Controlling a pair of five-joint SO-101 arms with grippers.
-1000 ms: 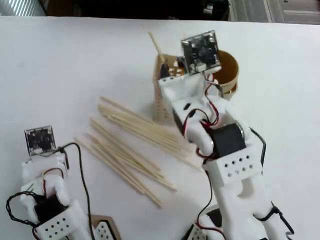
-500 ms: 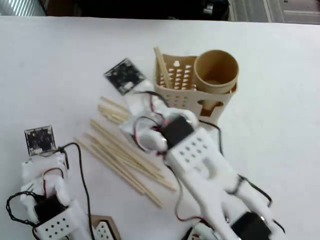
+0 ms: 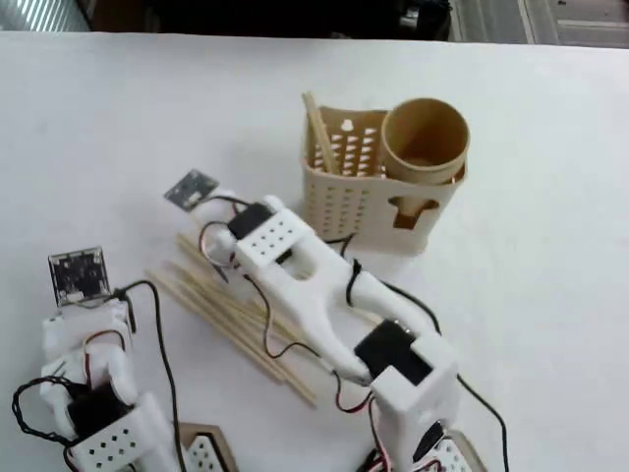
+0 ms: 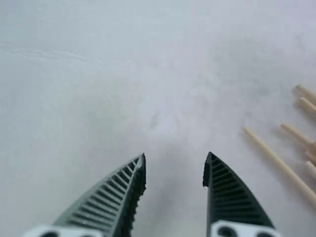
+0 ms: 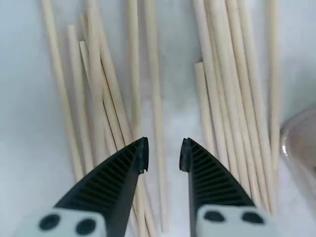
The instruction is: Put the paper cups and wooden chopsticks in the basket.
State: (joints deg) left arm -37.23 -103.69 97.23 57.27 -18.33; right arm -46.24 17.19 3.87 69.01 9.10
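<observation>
Right wrist view has the right gripper, fingers slightly apart, poised over the loose chopsticks on the desk beside the basket, so it should straddle one stick squarely, lower fully, then close.

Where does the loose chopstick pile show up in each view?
High view: chopstick pile on the table, partly under the right arm.
Left wrist view: a few ends beside the open left gripper.
Right wrist view: sticks spread beneath the open right gripper.
Shared landmark: the white table.
</observation>
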